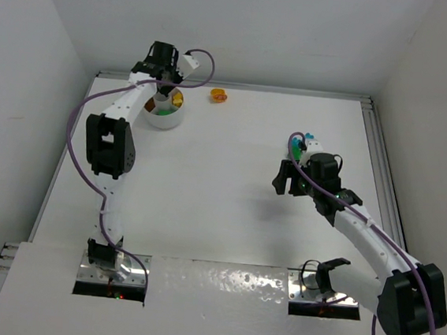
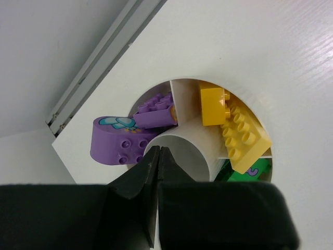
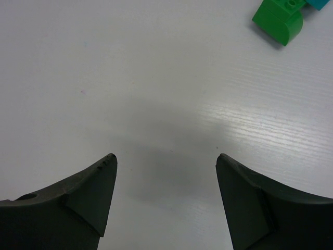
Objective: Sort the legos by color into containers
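The white divided bowl (image 1: pixel 163 117) stands at the table's far left. In the left wrist view its sections (image 2: pixel 183 101) hold a purple brick (image 2: pixel 154 110), two yellow bricks (image 2: pixel 244 136) and a green piece (image 2: pixel 252 172). A round purple piece (image 2: pixel 112 140) lies at the bowl's left edge. My left gripper (image 2: pixel 158 150) is shut on nothing, its tips over the bowl's central white tube. An orange lego (image 1: pixel 218 96) lies to the right of the bowl by the back wall. A green lego (image 3: pixel 279 20) and a teal one (image 3: pixel 317 4) lie ahead of my open right gripper (image 3: pixel 166 159), which hangs above bare table.
White walls close in the table at the back and on both sides. A grey rail (image 2: pixel 104 62) runs along the table edge just behind the bowl. Both arm bases sit on metal plates (image 1: pixel 220 282) at the near edge.
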Robot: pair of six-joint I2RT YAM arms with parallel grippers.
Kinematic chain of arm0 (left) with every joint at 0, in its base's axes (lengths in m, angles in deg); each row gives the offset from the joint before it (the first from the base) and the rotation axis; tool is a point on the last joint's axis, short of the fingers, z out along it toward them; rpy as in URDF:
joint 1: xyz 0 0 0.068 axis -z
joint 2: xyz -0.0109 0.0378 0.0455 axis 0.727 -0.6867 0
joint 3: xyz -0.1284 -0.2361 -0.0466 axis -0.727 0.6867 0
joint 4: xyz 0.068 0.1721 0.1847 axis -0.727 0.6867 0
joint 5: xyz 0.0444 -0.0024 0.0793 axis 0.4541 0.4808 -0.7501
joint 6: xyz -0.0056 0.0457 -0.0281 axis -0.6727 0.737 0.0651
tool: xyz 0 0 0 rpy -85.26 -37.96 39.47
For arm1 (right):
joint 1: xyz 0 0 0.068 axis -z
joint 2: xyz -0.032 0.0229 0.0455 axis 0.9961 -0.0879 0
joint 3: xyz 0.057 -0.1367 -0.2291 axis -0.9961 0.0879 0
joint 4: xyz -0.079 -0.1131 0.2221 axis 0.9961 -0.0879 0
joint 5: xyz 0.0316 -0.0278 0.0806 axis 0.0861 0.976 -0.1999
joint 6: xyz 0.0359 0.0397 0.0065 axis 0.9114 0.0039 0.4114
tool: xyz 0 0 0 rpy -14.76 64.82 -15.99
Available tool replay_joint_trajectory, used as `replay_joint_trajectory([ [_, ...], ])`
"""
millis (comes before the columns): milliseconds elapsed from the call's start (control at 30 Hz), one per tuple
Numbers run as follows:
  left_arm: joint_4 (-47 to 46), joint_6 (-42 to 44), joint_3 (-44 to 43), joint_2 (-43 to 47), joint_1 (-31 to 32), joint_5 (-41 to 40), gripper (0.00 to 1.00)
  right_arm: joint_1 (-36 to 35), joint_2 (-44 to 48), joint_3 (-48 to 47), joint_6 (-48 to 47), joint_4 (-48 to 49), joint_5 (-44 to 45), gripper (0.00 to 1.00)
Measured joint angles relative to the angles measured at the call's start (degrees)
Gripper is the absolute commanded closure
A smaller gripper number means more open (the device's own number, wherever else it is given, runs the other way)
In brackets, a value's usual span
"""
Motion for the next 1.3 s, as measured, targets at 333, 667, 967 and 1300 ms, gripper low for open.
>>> replay_joint_trajectory([
  [333, -4.28, -4.39, 8.22, 6.27, 2.69, 11.82, 0.46, 0.0, -1.36, -0.28, 0.02, 0.68, -0.94, 0.25],
  [667, -10.38, -18.75, 5.77, 7.21, 6.95, 22.23, 0.41, 0.0, -18.27, -24.11, -6.34, -4.57, -4.59, 0.15],
  [967, -9.11, -23.58, 5.6, 7.21, 4.46, 21.46, 0.38, 0.04, -55.15, -74.12, -13.18, -8.28, -11.91, 0.15],
  [1300, -9.14, -25.66, 5.51, 7.06, 3.52, 24.7, 0.36, 0.04, -78.27, -84.11, 0.7, 5.35, -8.85, 0.21],
])
